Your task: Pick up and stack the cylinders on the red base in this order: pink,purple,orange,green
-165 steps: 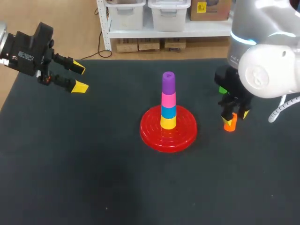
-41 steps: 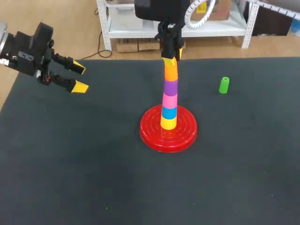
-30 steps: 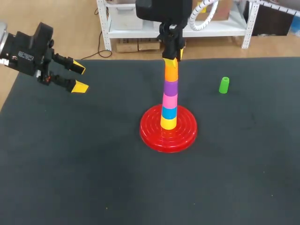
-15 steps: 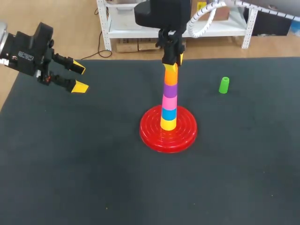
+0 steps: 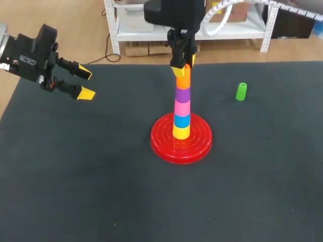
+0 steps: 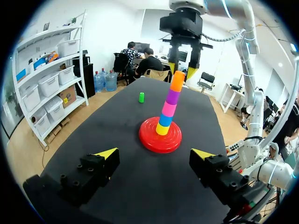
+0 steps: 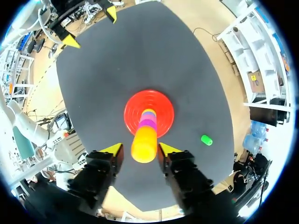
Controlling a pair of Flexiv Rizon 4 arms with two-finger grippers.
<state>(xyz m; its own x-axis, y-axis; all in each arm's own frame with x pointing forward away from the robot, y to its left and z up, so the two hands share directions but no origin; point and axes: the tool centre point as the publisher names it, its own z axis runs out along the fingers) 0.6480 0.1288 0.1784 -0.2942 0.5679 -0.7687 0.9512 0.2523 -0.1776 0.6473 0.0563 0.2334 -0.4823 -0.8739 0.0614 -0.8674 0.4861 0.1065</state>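
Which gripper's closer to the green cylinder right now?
Right. The right gripper hangs over the stack, near the green cylinder; the left gripper is across the table, beyond the stack.

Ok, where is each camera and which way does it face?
Head view: above, behind, looking down at the table; left arm and right arm show.
Left wrist view: at a table corner, facing the stack; open jaws show.
Right wrist view: over the orange cylinder, looking down; open jaws flank it.
All share the red base and green cylinder.
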